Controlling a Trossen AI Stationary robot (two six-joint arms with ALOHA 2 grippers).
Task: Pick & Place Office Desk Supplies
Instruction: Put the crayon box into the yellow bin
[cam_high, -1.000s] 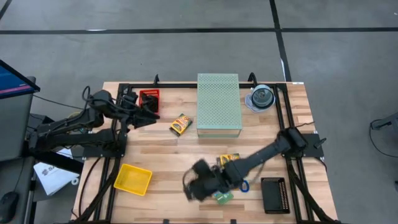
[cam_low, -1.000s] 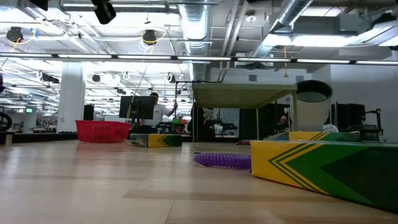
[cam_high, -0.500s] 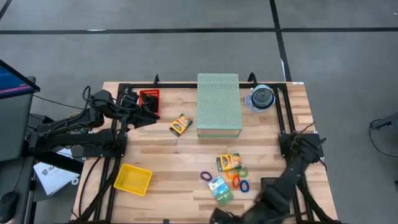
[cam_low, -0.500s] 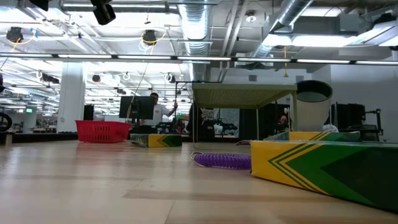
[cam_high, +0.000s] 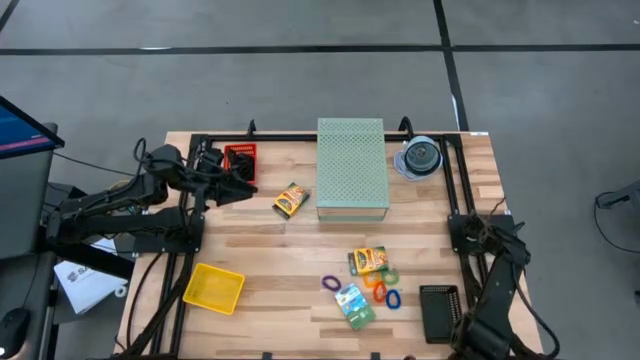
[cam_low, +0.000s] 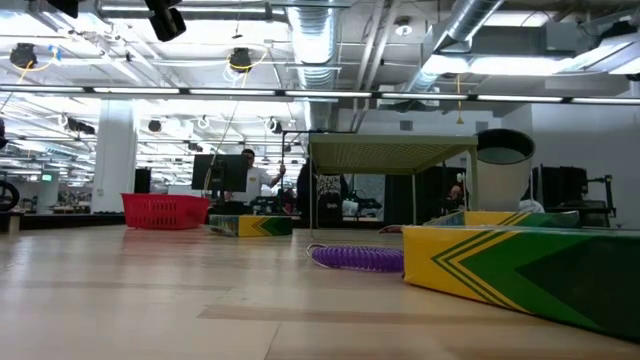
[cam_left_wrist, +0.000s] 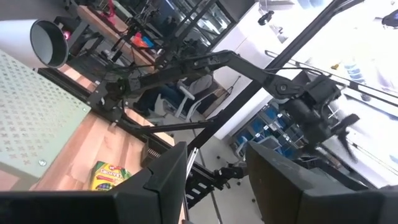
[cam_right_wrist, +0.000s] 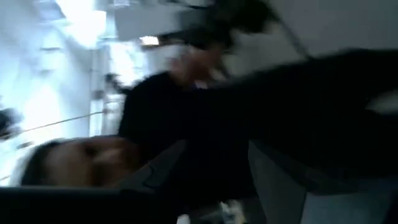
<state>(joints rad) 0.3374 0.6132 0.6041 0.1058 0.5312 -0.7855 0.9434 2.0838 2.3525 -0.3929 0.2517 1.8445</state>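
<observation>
The office desk supplies lie on the wooden table. One yellow-orange box (cam_high: 291, 200) lies beside the pale green box. A second box (cam_high: 368, 260), a green-blue packet (cam_high: 355, 303) and purple (cam_high: 331, 284), orange (cam_high: 377, 290), blue (cam_high: 392, 298) and green (cam_high: 388, 276) loops lie near the front. My left gripper (cam_high: 245, 187) hovers open by the red basket (cam_high: 240, 158), holding nothing. My right arm (cam_high: 485, 310) runs off the near right edge. Its gripper (cam_right_wrist: 214, 180) shows only in the blurred wrist view, fingers apart and nothing visible between them.
The pale green perforated box (cam_high: 352, 168) and the open white cup stand at the far side. A yellow tray (cam_high: 213, 288) lies near left and a black tray (cam_high: 440, 312) near right. A person in dark clothes (cam_right_wrist: 186, 118) fills the right wrist view.
My right arm has swung away from above the supplies at the table's near middle. It has gone toward the near right corner and upward, and its gripper has left the high view. The packet and loops it had covered lie uncovered where they were.
</observation>
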